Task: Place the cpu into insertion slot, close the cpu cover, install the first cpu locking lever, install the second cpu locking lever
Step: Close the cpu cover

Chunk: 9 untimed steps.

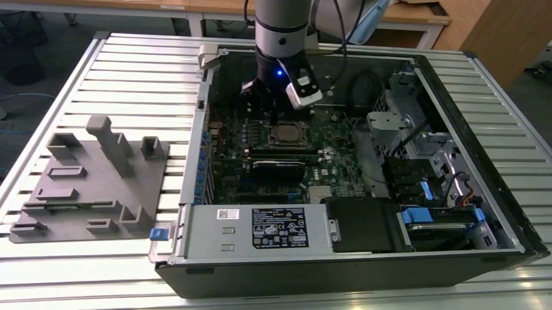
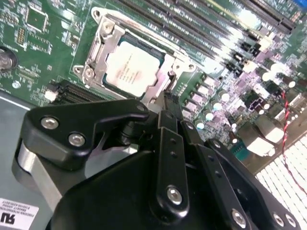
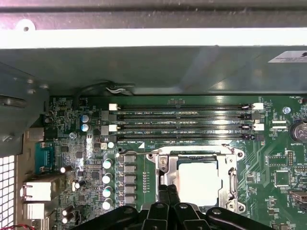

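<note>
Right, gripper [image 2: 167, 103] sits pinched shut at cpu cover [image 2: 103, 47] edge; a slip could gouge the motherboard [image 2: 45, 55] or the cpu [image 2: 132, 67].

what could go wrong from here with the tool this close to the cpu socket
1. The tool is right by the edge of the cpu cover, with the cpu seated beside it. A slip might scrape the chip's top or bend the thin frame.
2. In the first wrist view, a row of capacitors stands close beside the socket. A sideways sweep of the tool could knock them.
</note>
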{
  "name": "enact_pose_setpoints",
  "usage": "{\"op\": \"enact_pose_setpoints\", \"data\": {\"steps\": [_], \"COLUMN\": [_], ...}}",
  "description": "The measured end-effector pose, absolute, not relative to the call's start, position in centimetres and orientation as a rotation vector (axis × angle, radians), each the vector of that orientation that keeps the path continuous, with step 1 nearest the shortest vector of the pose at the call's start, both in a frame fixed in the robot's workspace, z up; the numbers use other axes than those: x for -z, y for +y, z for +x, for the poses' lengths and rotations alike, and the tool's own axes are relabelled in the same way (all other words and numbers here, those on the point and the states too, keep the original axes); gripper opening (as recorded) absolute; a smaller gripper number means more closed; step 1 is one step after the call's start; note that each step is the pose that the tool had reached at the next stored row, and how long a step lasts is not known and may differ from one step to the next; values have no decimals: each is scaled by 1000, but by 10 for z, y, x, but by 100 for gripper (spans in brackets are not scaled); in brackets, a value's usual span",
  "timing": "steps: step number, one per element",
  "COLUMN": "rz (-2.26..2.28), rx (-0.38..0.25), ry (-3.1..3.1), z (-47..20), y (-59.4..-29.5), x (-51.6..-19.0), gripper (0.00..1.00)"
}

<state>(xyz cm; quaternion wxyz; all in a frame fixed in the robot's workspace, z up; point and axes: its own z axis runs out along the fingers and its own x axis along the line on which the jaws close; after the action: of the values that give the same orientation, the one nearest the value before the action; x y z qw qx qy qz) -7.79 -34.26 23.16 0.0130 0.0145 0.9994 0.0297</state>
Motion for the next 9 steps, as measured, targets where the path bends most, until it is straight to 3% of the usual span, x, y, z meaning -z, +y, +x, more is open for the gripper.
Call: {"op": "enact_pose_setpoints", "data": {"steps": [9], "rz": [45], "rx": [-92], "ry": [3114], "z": [-68], "y": [-343], "x": [-232], "gripper": [11]}}
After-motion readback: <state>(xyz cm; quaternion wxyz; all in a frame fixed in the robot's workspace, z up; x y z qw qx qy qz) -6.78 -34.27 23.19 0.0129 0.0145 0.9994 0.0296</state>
